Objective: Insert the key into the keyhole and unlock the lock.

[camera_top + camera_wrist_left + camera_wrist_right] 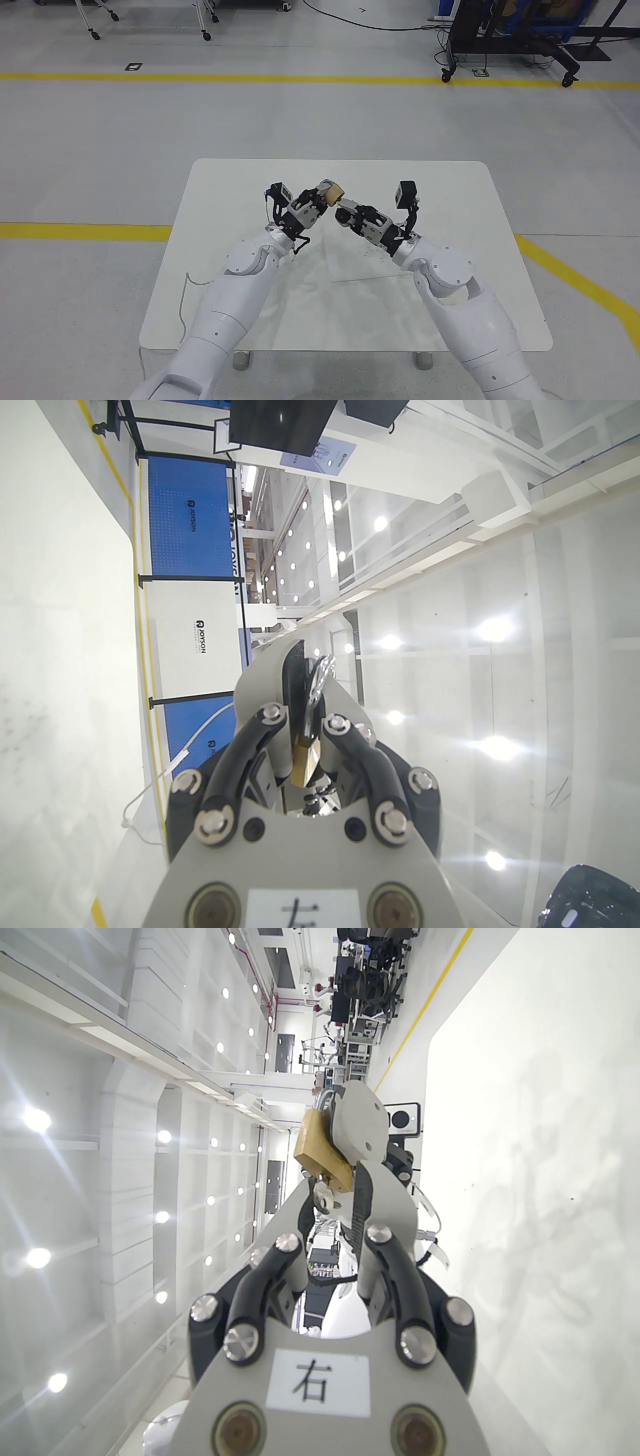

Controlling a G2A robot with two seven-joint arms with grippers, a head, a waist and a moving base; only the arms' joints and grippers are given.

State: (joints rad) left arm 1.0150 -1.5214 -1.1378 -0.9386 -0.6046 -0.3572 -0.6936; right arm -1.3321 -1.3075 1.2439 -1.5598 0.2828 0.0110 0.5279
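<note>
Left pincer [316, 200] is clamped on the brass lock [320, 1153] and holds it up over the middle of the white worktop [450, 300], clear of the surface. On my right wrist feed, the right pincer [337, 1200] is closing on the head of the silver key [325, 1202]. The key meets the bottom end of the lock body, opposite the shackle [324, 1098]. I can't tell how far the blade sits in the keyhole. From above, I see the two arms meeting tip to tip.
</note>
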